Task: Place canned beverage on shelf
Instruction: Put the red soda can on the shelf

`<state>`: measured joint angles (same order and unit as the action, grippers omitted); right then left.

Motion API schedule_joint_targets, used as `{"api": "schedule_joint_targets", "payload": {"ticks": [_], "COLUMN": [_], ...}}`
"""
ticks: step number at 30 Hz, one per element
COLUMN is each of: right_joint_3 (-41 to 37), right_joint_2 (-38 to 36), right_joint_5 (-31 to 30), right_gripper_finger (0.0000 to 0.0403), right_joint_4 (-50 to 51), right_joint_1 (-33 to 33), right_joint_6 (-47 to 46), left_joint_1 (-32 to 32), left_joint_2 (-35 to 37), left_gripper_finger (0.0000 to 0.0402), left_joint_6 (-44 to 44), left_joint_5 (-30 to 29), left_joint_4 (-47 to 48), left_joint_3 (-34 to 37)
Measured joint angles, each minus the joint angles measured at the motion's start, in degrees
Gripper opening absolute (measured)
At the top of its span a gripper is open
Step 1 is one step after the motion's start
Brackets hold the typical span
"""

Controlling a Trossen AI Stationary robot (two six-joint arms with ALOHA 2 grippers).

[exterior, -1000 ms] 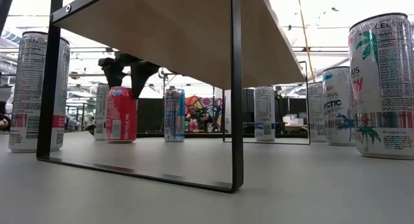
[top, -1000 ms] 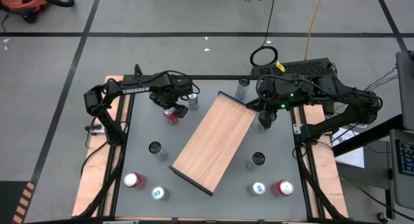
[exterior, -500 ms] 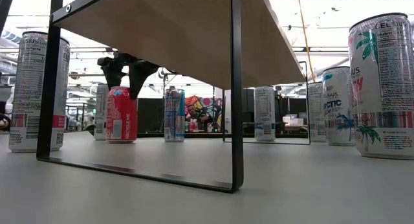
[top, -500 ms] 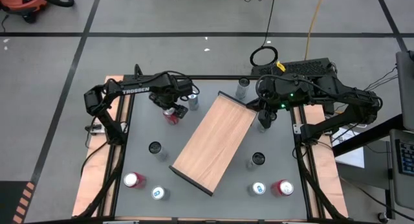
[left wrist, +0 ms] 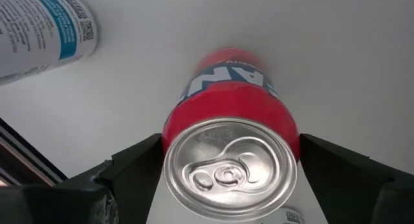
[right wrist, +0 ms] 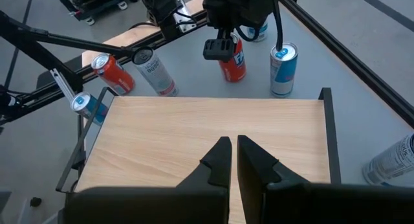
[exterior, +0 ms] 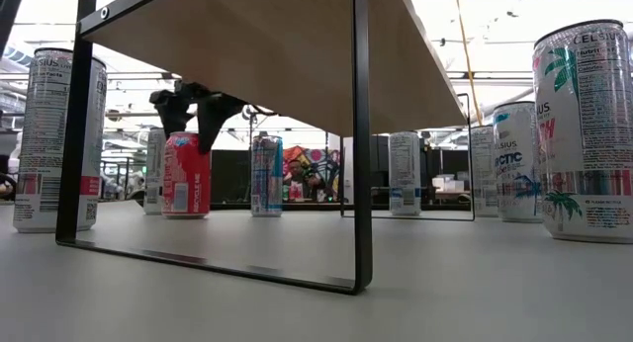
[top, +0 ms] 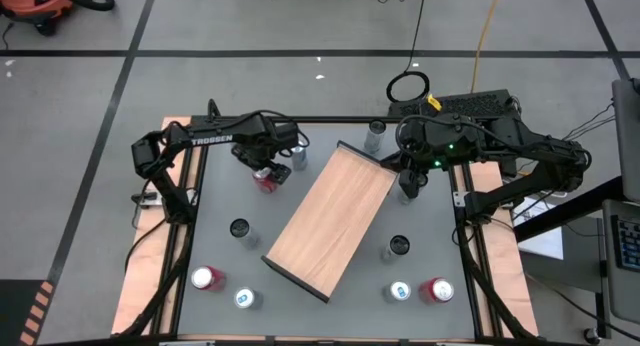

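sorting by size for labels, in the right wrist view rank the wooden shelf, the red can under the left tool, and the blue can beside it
1. Wooden shelf, by far the largest.
2 and 3. Red can and blue can: they look alike in size, so no ranking. The left tool covers the red can's top.

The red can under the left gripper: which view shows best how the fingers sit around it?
The left wrist view: the red can fills the frame, a dark finger on each side, no gaps visible. The high view shows the left gripper covering it. The low view shows fingers around its top. The right wrist view shows it small, beyond the shelf.
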<state>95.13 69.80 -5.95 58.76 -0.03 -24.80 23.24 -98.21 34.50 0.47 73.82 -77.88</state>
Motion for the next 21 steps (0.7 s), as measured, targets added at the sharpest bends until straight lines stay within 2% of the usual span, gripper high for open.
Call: {"api": "schedule_joint_targets", "payload": {"ticks": [6, 14, 21], "right_joint_3": [0.0, 0.0, 0.0], "right_joint_2": [0.0, 0.0, 0.0], "right_joint_5": [0.02, 0.02, 0.02], "right_gripper_finger": [0.0, 0.0, 0.0], "right_joint_4": [-0.42, -0.41, -0.27], "right_joint_1": [0.0, 0.02, 0.02], "right_joint_6": [0.01, 0.02, 0.61], "left_joint_1": [0.0, 0.0, 0.0], "left_joint_2": [0.02, 0.02, 0.02], "left_gripper_finger": [0.0337, 0.0291, 0.0285], "left_joint_6": [-0.42, -0.6, -2.3], "left_joint_5": [-0.08, -1.07, -1.14], "left_joint_4": [0.32, 0.03, 0.19], "left_joint_3": [0.63, 0.63, 0.63]}}
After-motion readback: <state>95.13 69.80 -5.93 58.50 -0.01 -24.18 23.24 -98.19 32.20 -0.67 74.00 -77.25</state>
